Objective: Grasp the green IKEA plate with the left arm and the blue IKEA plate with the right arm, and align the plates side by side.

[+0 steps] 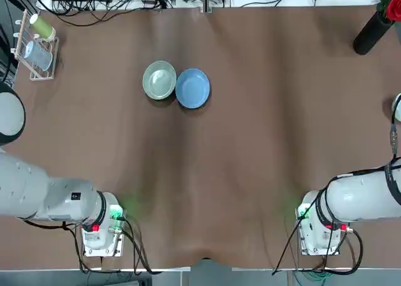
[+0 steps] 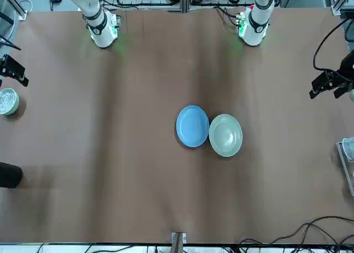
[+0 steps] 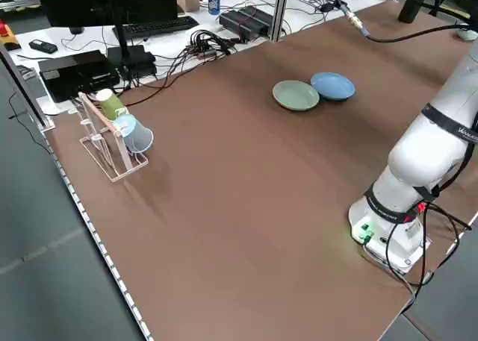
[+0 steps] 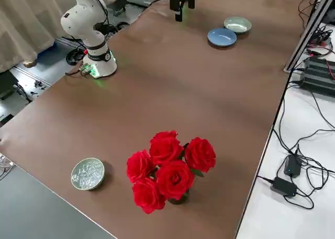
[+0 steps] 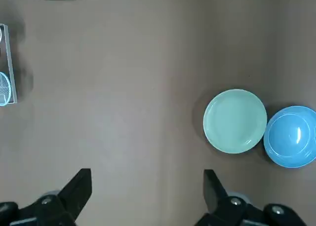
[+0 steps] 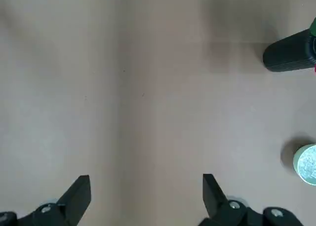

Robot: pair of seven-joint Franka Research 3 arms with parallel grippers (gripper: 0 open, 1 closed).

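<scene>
On surface [image 1: 263,142], far from bases: green plate [image 1: 159,80] touching blue plate [image 1: 192,88], side by side. Your left pincer [image 5: 147,196] and right pincer [image 6: 146,199] wide open, empty, raised well clear. Alignment looks done.

My pincer [image 5: 147,194] is hanging high above the brown table [image 5: 123,87], its two black fingers [image 5: 79,189] spread wide with nothing between them. Ahead of my far-side finger the green IKEA plate [image 5: 235,120] is lying flat, and the blue IKEA plate [image 5: 291,142] is sitting right against it, rims touching. Well off to the other side, a rack [image 5: 6,65] is showing at the edge.
</scene>
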